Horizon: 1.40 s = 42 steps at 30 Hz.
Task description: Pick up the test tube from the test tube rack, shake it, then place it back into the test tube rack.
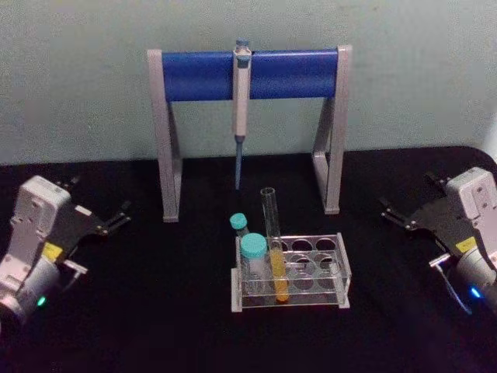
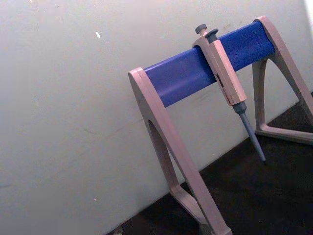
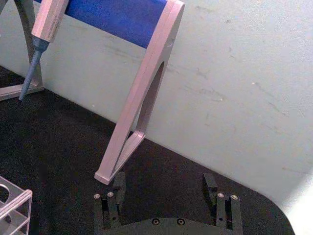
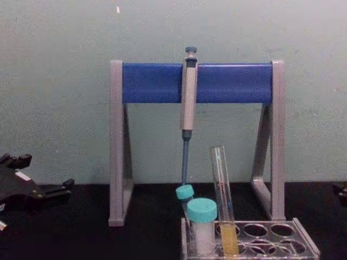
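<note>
Black table [image 1: 140,311]: test tube rack [image 1: 339,264] front, pipette stand [image 1: 167,155] behind.

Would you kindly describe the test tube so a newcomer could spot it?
In front of the blue-barred pipette stand sits a clear test tube rack. The test tube stands near its left end, beside a teal-capped container; it alone is tall, uncapped and holds yellow-orange liquid.

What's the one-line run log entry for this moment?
stage: not started | test tube: standing in rack, untouched | left gripper: open, parked left | right gripper: open, parked right
</note>
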Tool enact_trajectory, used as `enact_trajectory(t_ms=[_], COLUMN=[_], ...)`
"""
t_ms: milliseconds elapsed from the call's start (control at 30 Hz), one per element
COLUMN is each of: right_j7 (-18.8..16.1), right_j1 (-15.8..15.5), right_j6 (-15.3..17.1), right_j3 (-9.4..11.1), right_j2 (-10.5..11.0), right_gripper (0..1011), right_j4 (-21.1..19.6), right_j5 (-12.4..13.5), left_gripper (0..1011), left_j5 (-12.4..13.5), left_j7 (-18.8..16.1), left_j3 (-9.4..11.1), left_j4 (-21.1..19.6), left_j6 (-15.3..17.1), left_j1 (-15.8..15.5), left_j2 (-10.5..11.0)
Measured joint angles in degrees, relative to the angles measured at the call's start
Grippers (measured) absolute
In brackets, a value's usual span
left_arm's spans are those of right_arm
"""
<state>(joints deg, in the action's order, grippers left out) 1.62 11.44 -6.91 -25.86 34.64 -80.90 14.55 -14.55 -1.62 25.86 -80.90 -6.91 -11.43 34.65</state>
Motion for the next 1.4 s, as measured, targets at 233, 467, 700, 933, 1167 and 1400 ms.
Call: enact_trajectory(t_ms=[233,467,700,933,1167,1400], right_j7=[0.0,0.0,0.0,0.0,0.0,0.0], right_j1=[0.0,0.0,0.0,0.0,0.0,0.0], right_j6=[0.0,0.0,0.0,0.0,0.0,0.0], right_j3=[0.0,0.0,0.0,0.0,0.0,0.0], right_j2=[0.0,0.0,0.0,0.0,0.0,0.0], right_gripper=[1000,1000,1000,1000,1000,1000], right_j4=[0.0,0.0,0.0,0.0,0.0,0.0], right_j5=[0.0,0.0,0.0,0.0,0.0,0.0], left_gripper=[1001,1001,1001,1001,1001,1001], left_j5=[0.0,0.0,0.0,0.0,0.0,0.0], left_j7=[0.0,0.0,0.0,0.0,0.0,0.0], left_j3=[0.0,0.0,0.0,0.0,0.0,0.0], left_j4=[0.0,0.0,0.0,0.0,0.0,0.0], left_j6=[0.0,0.0,0.0,0.0,0.0,0.0], left_j1=[0.0,0.0,0.0,0.0,0.0,0.0], left_j2=[0.0,0.0,0.0,0.0,0.0,0.0])
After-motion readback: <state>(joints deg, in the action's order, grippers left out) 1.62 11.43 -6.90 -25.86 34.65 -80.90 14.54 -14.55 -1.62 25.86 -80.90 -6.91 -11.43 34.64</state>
